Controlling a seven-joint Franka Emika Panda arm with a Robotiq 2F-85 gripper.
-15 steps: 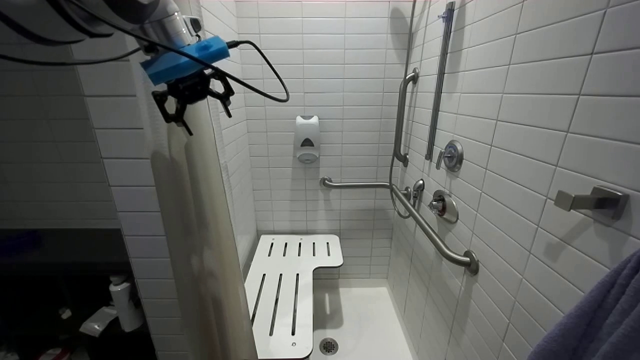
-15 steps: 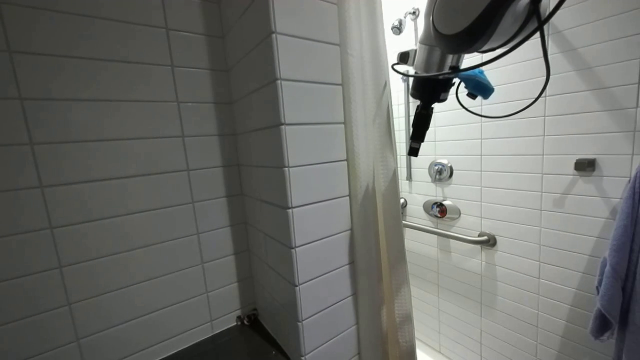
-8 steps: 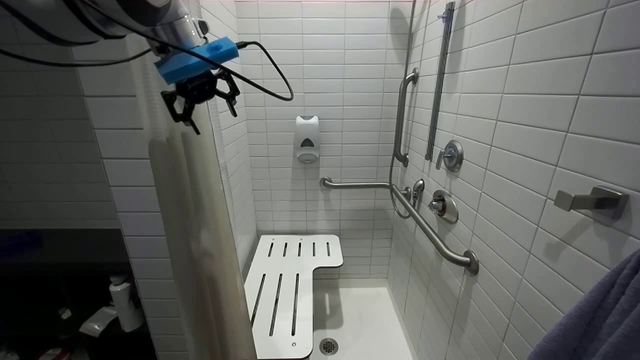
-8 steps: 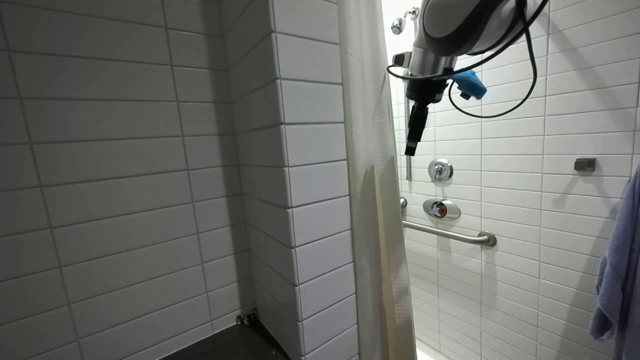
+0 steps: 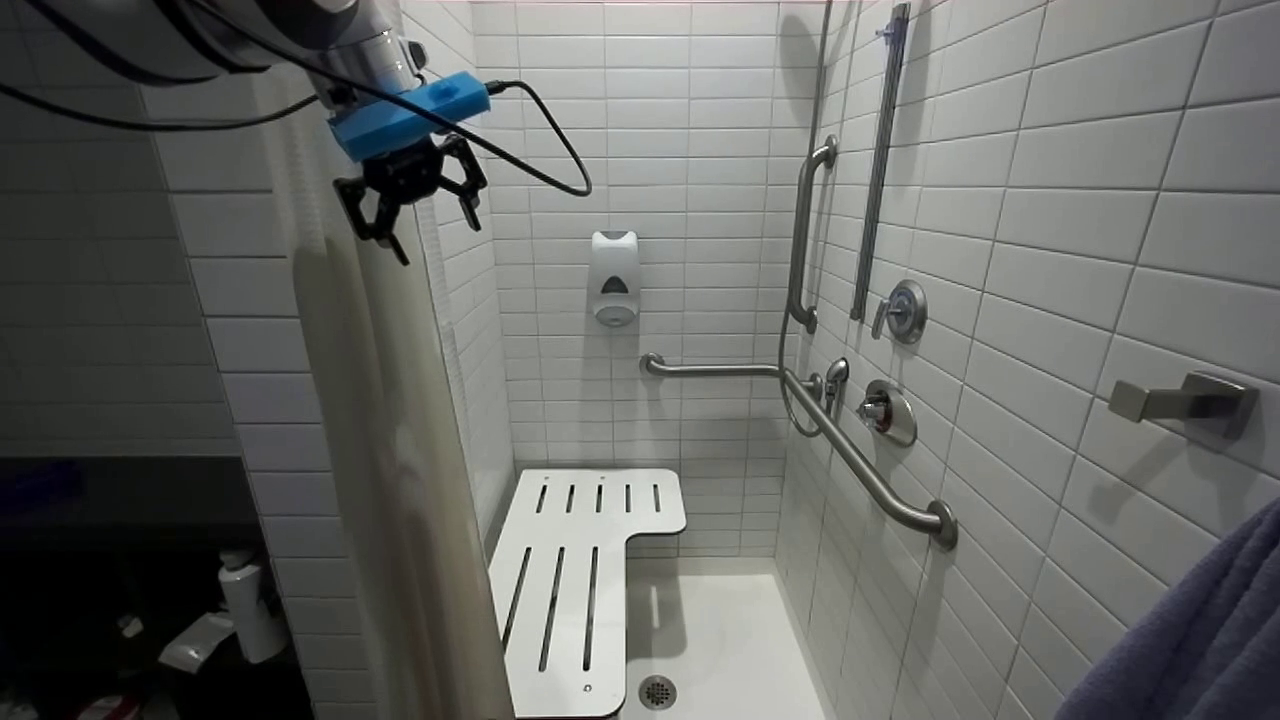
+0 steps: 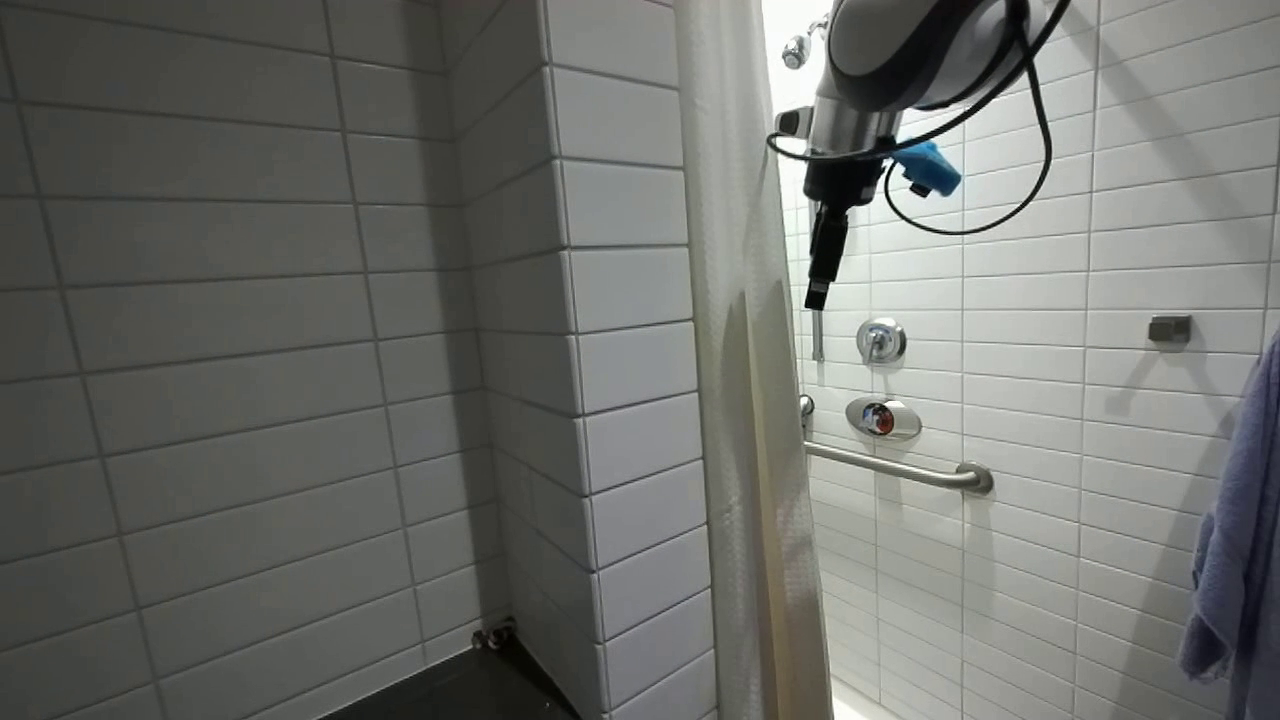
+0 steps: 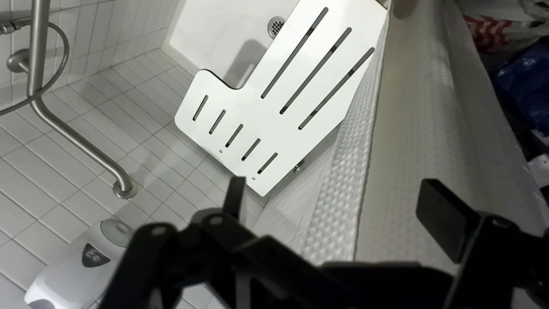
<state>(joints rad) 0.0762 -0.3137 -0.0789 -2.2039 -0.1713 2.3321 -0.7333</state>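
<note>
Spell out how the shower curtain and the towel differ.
The shower curtain is cream-white; the towel is purple. In an exterior view, the curtain spans the picture from top to bottom, while the towel shows only along the right edge. The curtain appears in the wrist view, beyond the open gripper; the towel does not. Both hang in folds.

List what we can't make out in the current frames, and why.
Fingers touching the curtain or not: wrist view, depth unclear.
Bench, left edge: partly behind the curtain in an exterior view.
Towel: cut off by the right edge in both exterior views.
Bottle: too small and dim to read any label, in an exterior view.
Red-and-white item: wrist view, too blurred to identify.
</note>
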